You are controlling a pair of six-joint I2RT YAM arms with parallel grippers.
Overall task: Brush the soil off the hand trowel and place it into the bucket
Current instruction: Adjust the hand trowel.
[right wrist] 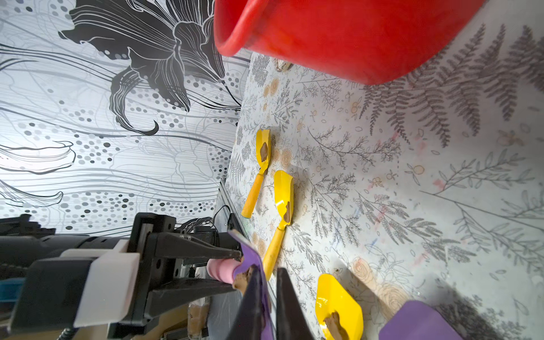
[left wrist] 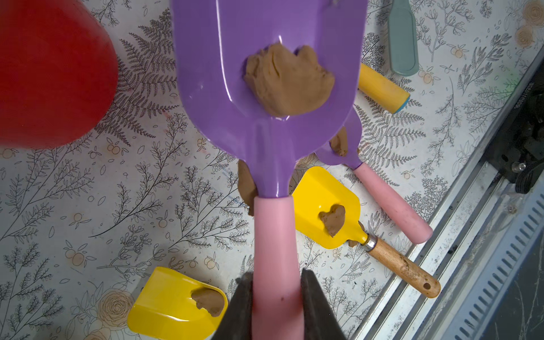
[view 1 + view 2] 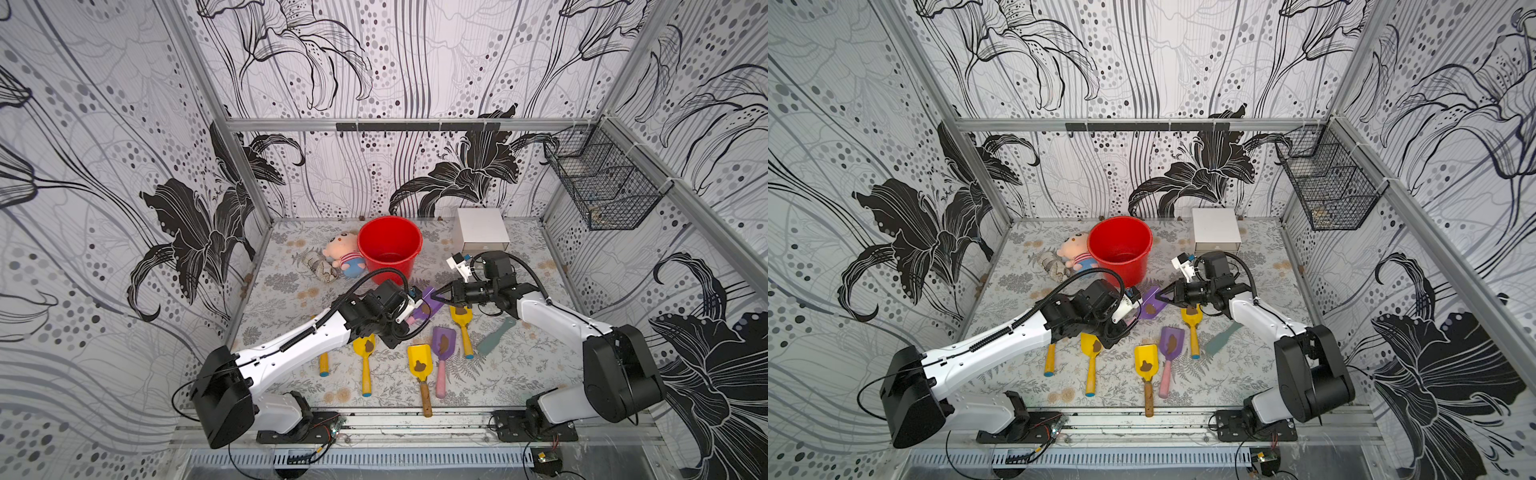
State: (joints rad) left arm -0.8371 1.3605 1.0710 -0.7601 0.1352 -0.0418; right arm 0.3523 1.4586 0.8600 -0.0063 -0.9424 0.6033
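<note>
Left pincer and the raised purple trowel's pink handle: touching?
Touching. The left wrist view shows the left pincer with its fingers pressed against both sides of the pink handle, no gap.

Count from both top views, wrist views as cross-check:
Hand trowels: 6.
- yellow trowels (image 3: 460, 318) (image 3: 420, 362) (image 3: 365, 353) (image 3: 323, 365): 4
- purple with pink handles: 2, the raised purple trowel (image 3: 435, 307) and the lying purple trowel (image 3: 443, 337)

Soil clumps (image 2: 290, 79) on top of the blades: 6, one per blade. The sixth clump (image 1: 264, 151) shows only in the right wrist view.
Red bucket (image 3: 390, 243): 1
White drawer box (image 3: 482, 228): 1
Plush doll (image 3: 343, 251): 1
Grey patterned lump (image 3: 319, 266) beside it: 1, can't ID
Teal flat brush-shaped piece (image 3: 496, 336): 1
Wire basket (image 3: 602, 187), upper right of frame: 1
Robot arms (image 3: 291, 345) (image 3: 552, 316): 2
</note>
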